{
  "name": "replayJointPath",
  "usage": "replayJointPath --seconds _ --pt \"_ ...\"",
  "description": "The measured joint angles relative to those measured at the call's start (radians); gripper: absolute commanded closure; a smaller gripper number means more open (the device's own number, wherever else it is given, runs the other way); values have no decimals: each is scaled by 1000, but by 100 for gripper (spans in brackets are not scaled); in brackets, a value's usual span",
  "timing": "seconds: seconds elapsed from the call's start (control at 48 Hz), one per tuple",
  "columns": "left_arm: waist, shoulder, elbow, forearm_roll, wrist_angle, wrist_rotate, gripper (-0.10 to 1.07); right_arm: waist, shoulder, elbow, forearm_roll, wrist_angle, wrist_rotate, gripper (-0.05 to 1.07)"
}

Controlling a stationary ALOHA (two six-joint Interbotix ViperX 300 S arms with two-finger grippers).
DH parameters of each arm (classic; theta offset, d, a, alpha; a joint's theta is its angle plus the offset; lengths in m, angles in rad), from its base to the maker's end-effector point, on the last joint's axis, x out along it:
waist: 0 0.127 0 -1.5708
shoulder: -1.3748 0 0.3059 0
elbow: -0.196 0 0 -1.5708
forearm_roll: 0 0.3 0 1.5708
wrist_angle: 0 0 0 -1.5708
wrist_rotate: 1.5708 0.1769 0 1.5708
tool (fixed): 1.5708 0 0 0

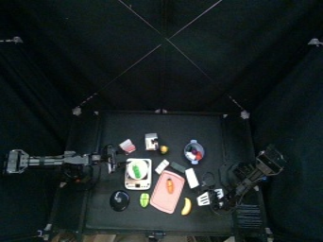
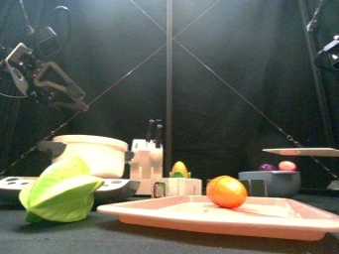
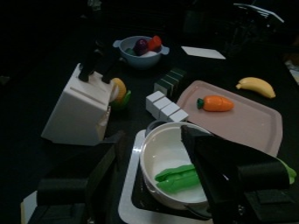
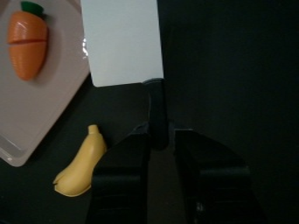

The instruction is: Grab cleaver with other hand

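The cleaver (image 4: 124, 42) has a flat whitish blade and a dark handle that runs back between the jaws of my right gripper (image 4: 162, 133), which is shut on that handle. Seen from above, the blade (image 1: 194, 177) lies right of the pink board (image 1: 161, 203), with the right gripper (image 1: 213, 189) to the right of it. From the front, the blade (image 2: 304, 151) hangs edge-on above the table at the right. My left gripper (image 3: 163, 162) stands wide open and holds nothing. It hovers over a white bowl (image 3: 158, 140) at the table's left side (image 1: 89, 163), well apart from the cleaver (image 3: 205, 52).
A carrot (image 4: 26, 39) lies on the pink board (image 3: 233, 122), and a banana (image 4: 79, 162) lies just off its edge. A white knife block (image 3: 79, 105), grey blocks (image 3: 167, 105) and a bowl of fruit (image 3: 140, 48) stand mid-table. A green leafy piece (image 2: 59, 190) is near the front.
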Motion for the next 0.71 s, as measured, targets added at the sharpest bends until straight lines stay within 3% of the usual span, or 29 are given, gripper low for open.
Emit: replayJointPath --seconds 0.167,0.354,0.5,0.708 --pt "-3 0 0 0 -23 0 8 -44 -18 -57 -35 57 -172 52" --pt "-28 6 -14 -2 -83 -2 8 -127 -11 -166 -87 175 -560 52" --pt "-81 31 -40 -2 -133 -2 8 -195 28 -209 -133 218 -822 52" --pt "-156 124 -92 -8 -169 -9 8 -270 78 -253 -219 221 -1017 52"
